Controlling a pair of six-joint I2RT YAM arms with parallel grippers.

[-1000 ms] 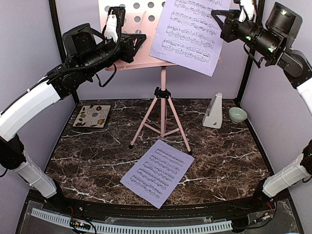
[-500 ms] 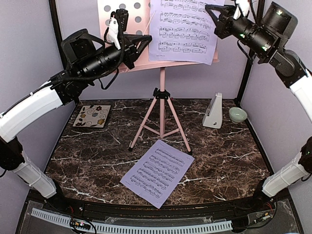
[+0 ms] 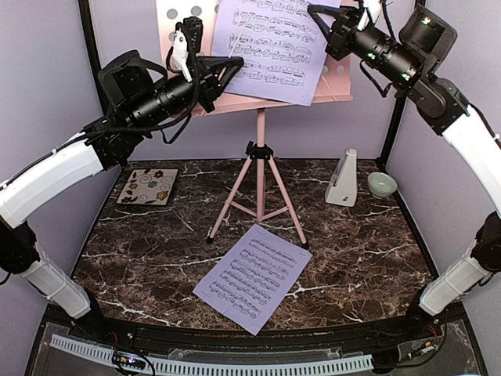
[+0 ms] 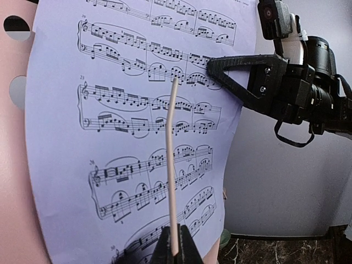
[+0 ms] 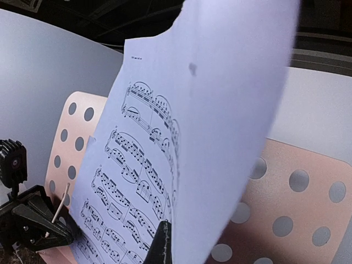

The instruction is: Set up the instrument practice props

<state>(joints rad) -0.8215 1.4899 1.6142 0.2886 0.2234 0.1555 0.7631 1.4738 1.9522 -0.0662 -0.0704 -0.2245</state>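
Up high, right gripper (image 3: 315, 11) pinching sheet-music page (image 3: 270, 47) edge; left gripper (image 3: 234, 65) clamped on thin pink rod (image 4: 172, 165).

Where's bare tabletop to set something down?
Front-left of the table, between floral tile and the flat page, is bare. So is front-right, between that page and the metronome. Crowded: centre, around the stand's tripod, and the back-right corner with metronome and bowl.
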